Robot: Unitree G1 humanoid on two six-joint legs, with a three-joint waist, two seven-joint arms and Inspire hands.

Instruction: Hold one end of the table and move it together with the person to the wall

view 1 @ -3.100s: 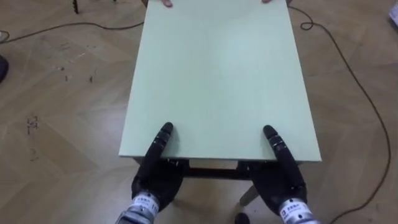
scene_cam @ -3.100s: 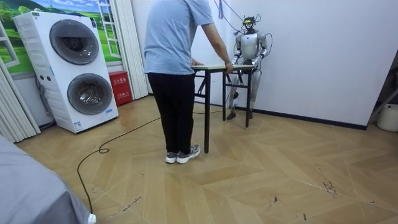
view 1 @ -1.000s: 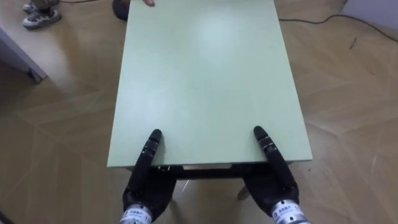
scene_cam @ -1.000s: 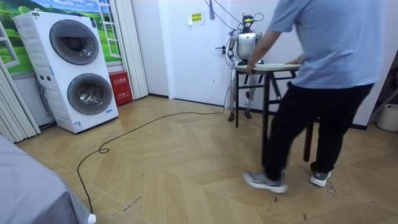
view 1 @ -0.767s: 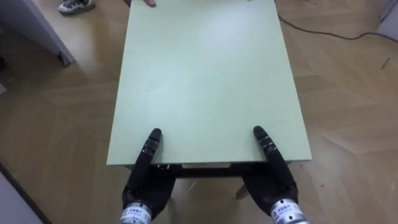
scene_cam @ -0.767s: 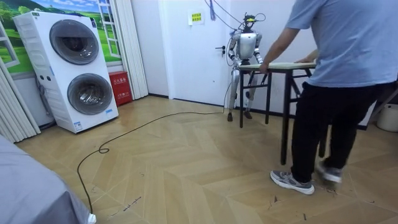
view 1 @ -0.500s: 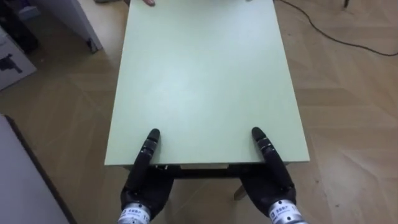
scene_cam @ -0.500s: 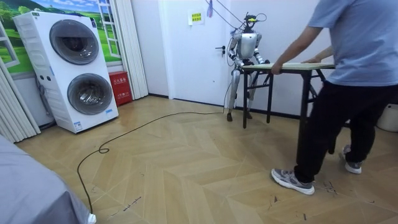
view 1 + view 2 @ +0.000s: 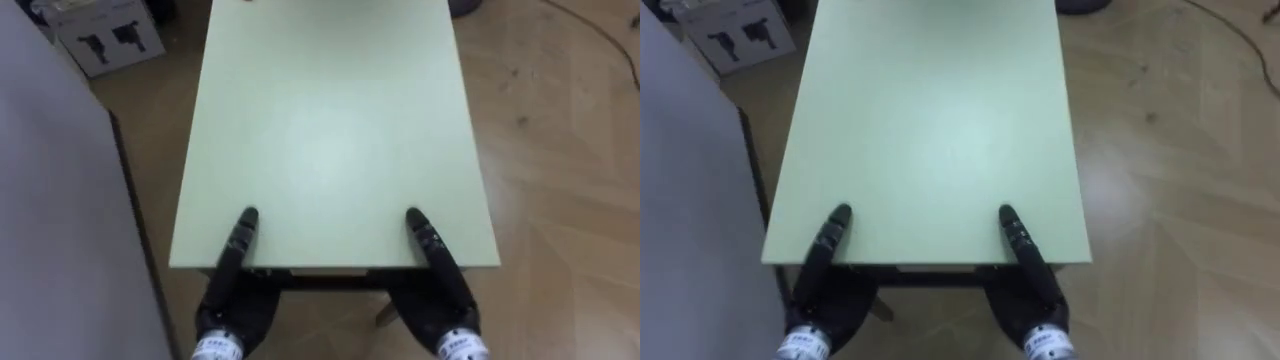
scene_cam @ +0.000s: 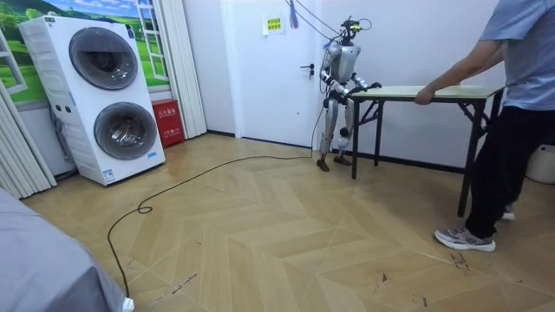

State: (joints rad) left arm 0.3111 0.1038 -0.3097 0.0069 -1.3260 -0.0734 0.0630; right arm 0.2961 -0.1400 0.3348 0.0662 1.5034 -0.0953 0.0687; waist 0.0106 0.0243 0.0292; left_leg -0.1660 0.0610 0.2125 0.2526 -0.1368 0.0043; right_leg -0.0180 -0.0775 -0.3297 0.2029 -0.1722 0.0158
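The pale green table stretches away from me, its near edge held by both hands. My left hand and right hand each lay a thumb on the top, with palm and fingers under the edge. In the right eye view the left hand and right hand grip the same way. In the room view I stand by the white door, at the table's end on the room view's left. A person holds the other end with a hand.
A grey-white panel runs close along the table's left side, with a cardboard box beyond it. Wood floor lies on the right. In the room view stacked washing machines stand at the left and a black cable crosses the floor.
The person and I have carried the table toward the room view's right. The floor under it has shifted and the grey-white panel has come in at the left. My hands hold as before.
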